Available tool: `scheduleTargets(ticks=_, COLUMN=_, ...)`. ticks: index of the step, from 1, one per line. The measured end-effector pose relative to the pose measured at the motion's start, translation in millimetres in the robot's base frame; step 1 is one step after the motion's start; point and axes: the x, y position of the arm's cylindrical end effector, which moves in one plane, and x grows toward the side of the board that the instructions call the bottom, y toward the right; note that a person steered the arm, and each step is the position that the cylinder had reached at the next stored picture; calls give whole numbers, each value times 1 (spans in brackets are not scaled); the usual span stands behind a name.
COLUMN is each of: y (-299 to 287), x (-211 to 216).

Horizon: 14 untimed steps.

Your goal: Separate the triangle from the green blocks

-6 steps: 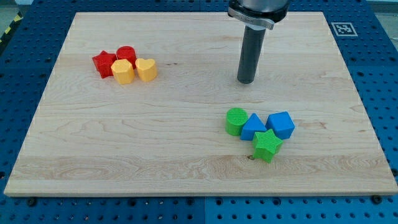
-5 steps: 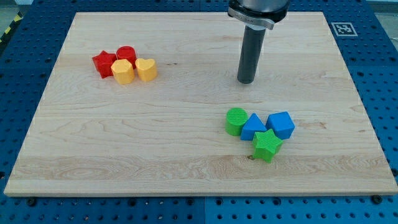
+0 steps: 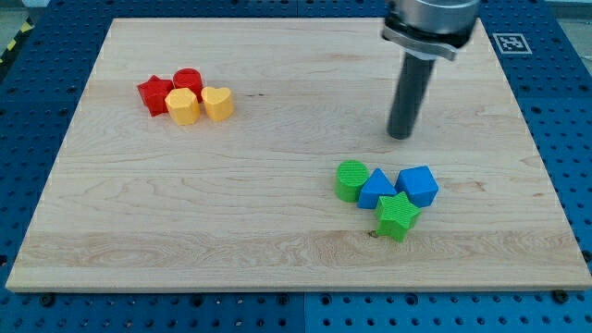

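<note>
A: Where is the blue triangle point(image 3: 375, 190)?

B: Low on the desk point(image 3: 277, 240), toward the view's right. Stuck in a tight bunch. Touching the green round block point(image 3: 351, 179) on the view's left, the green star point(image 3: 397, 216) just below, and the blue blocky one point(image 3: 418, 185) on the view's right.

A: And my tip point(image 3: 400, 137)?

B: Above the bunch, toward the view's top, a bit to the right of the triangle. Apart from every block. Touching nothing.

A: Any claw? Wide or narrow?

B: No claw to see, only a straight dark rod. So cannot tell.

A: How to do this well?

B: Probably not a push straight down the view. Likely to shove the triangle into the star. Better, maybe, to go round the bunch and slip in at the small gap between the two green blocks, below the triangle. Then push slowly toward the view's top, right at the middle of the triangle's edge, so no spinning off to one side.

A: Any trouble to watch for?

B: Bumping a green block on the way in. Fine if the blue blocky one tags along. No need to go near the red star point(image 3: 154, 94), red round block point(image 3: 189, 80), yellow six-sided block point(image 3: 182, 106) or yellow heart point(image 3: 218, 103), far off at the view's upper left.
</note>
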Motion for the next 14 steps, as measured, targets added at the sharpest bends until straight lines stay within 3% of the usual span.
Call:
scheduleTargets(ticks=1, y=35, x=21)
scheduleTargets(ticks=5, y=31, x=127)
scheduleTargets(ticks=8, y=-24, x=134)
scheduleTargets(ticks=11, y=-22, x=153)
scheduleTargets(ticks=14, y=-58, x=145)
